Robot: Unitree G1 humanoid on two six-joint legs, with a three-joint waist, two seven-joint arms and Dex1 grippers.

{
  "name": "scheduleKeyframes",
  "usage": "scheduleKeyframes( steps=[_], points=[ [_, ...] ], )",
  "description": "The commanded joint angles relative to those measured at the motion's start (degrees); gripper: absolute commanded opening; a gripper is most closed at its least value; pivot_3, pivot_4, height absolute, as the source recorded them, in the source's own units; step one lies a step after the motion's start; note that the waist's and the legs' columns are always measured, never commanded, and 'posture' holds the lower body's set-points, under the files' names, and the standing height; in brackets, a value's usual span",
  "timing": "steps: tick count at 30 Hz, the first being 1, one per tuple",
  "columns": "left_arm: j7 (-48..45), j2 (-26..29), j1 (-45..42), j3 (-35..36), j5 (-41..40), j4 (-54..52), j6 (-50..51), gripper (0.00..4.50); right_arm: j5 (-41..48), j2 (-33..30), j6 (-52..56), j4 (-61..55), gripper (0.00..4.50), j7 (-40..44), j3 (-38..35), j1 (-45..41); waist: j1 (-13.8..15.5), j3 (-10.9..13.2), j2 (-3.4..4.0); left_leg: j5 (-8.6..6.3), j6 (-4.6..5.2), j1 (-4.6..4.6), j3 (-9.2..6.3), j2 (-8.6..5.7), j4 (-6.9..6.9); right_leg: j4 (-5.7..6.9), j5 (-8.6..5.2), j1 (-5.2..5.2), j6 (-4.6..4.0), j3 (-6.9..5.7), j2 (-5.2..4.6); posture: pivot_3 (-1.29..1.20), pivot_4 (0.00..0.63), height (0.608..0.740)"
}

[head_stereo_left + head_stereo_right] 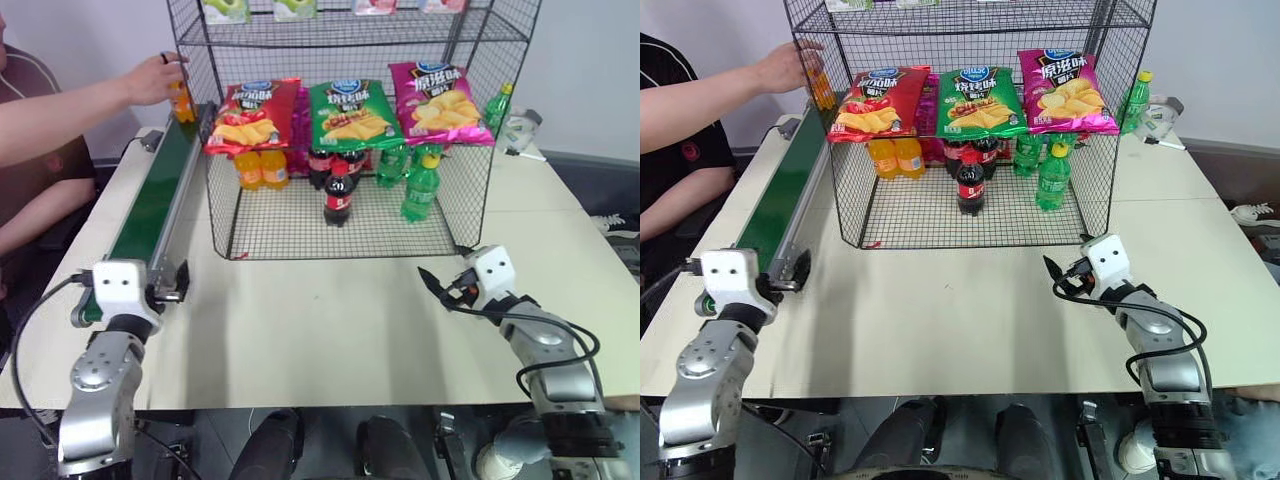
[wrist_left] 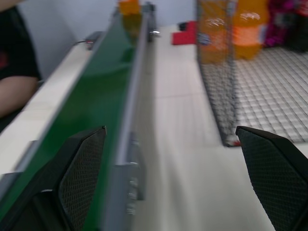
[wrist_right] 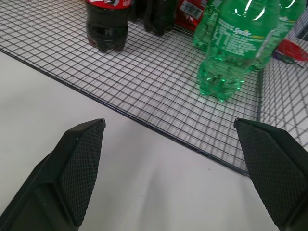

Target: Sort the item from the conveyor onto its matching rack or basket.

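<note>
A: Where's the orange soda bottle (image 1: 182,100) right now?

B: At the far end of the conveyor (image 1: 155,205), on the left side of the tabletop (image 1: 320,320). A person's hand (image 1: 155,78) is wrapped around it there, and the bottle stands upright on the green belt.

A: And the left claw (image 2: 173,168)?

B: Wide open, with nothing in it. It sits at the near end of the conveyor, with one finger over the belt and the other over bare tabletop, pointing along the belt toward the bottle, well apart from it.

A: The right claw (image 3: 175,163)?

B: Also spread wide and empty. It hangs over the tabletop on the right, just in front of the near edge of the wire rack (image 1: 350,215), facing a green bottle (image 3: 236,48) and a cola bottle (image 3: 107,24) that stand on the mesh floor.

A: What else is in the rack?

B: Two more orange bottles (image 1: 260,168) stand at its far left, behind a red snack bag (image 1: 252,115). A green bag (image 1: 350,115) and a pink bag (image 1: 438,100) hang beside it across the front.
</note>
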Motion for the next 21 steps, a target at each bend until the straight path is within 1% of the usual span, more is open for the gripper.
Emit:
scheduleKeyframes(
  steps=[1, 11, 21],
  points=[
    [0.0, 1.0, 0.2, 2.6, -1.5, -1.3, 0.2, 4.50, 0.0, 0.4, -1.5, -0.3, 4.45, -0.1, -0.1, -1.4, 0.0, 0.0, 0.00, 0.00, 0.00, 0.00, 0.01, 0.00, 0.00, 0.00, 0.00, 0.00, 0.00, 0.01, 0.00, 0.00, 0.150, 0.740],
    [-0.5, 1.3, 0.7, 2.9, -2.1, 0.6, -0.5, 4.50, -0.7, 1.4, -2.4, 0.2, 4.45, -0.6, 0.6, -2.2, 0.0, 0.0, 0.00, 0.00, -0.01, 0.00, 0.01, 0.00, 0.00, -0.01, -0.01, 0.01, -0.03, 0.01, 0.00, 0.00, 0.150, 0.740],
    [0.2, 0.8, -0.1, 2.9, -2.2, 3.6, -1.4, 4.50, 3.2, 1.6, 0.4, -1.8, 4.45, 3.5, 1.1, -2.2, 0.0, 0.0, 0.00, 0.00, -0.01, 0.01, 0.00, 0.00, 0.00, -0.01, -0.01, 0.00, -0.03, 0.01, 0.00, 0.00, 0.150, 0.740]
  ],
)
